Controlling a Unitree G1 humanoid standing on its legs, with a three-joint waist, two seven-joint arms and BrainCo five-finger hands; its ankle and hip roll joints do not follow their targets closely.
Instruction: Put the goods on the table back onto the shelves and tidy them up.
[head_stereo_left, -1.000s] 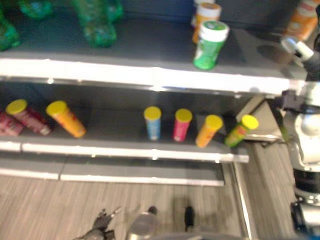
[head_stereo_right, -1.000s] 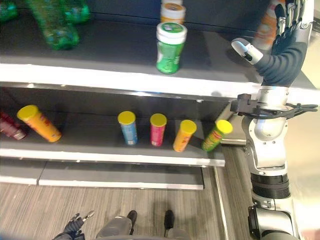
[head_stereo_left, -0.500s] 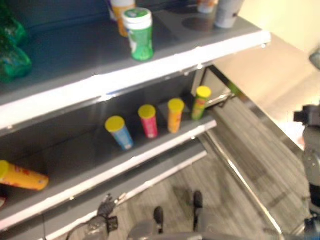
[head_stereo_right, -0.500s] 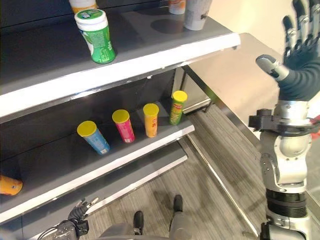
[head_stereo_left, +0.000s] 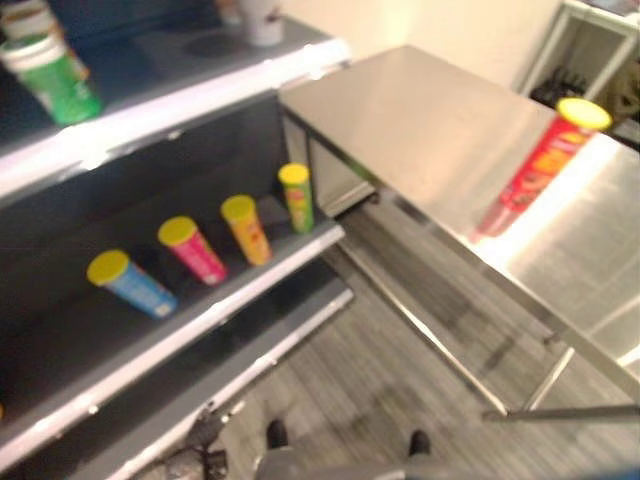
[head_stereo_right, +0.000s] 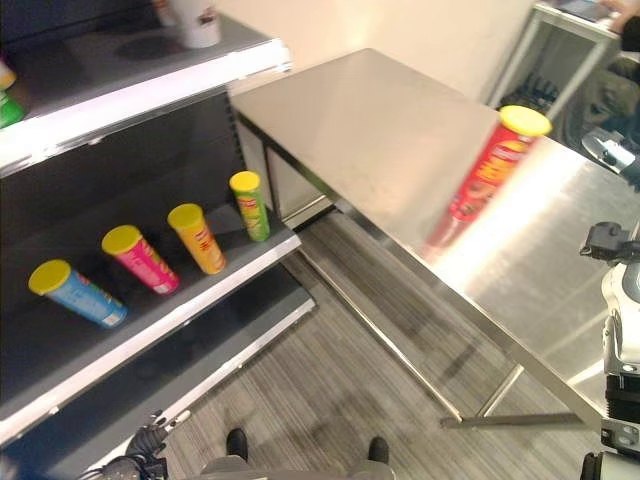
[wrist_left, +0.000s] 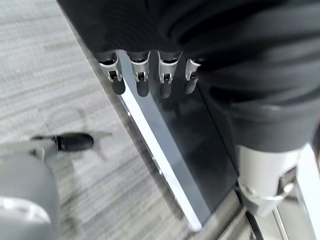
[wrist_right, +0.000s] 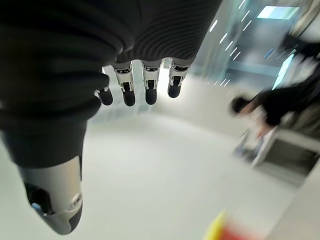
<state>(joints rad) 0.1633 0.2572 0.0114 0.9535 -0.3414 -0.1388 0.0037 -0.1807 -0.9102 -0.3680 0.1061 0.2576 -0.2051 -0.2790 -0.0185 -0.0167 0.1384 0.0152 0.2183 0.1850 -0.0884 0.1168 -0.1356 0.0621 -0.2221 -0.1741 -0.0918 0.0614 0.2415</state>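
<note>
**Red can alone on the steel table, both hands free**

On the stainless steel table (head_stereo_right: 370, 120) to your right, you have one tall red cylindrical snack can with a yellow lid (head_stereo_right: 487, 175), standing upright near the table's front edge, well apart from the shelves. Nothing touches it.

On the lower grey shelf (head_stereo_right: 190, 310) to your left, four yellow-lidded snack cans stand in a row: a blue one (head_stereo_right: 78, 293) farthest from the table, then a pink one (head_stereo_right: 140, 260), an orange one (head_stereo_right: 197, 238) and a green one (head_stereo_right: 250, 205) nearest the table. The upper grey shelf (head_stereo_left: 190, 95) carries a green tub with a white lid (head_stereo_left: 55, 80) near its front edge and a white cup (head_stereo_right: 195, 20) toward its far end by the table.

Your left hand (wrist_left: 150, 80) hangs low over the striped grey floor (head_stereo_left: 400, 370) beside the shelf's base, fingers straight and relaxed, nothing in them. Your right hand (wrist_right: 137, 82) is raised in open air, fingers likewise extended and apart from the thumb, holding nothing; past it you can make out a blurred person in dark clothing (wrist_right: 280, 102) in the background and a smear of red and yellow at the frame's edge, too blurred to name.
</note>
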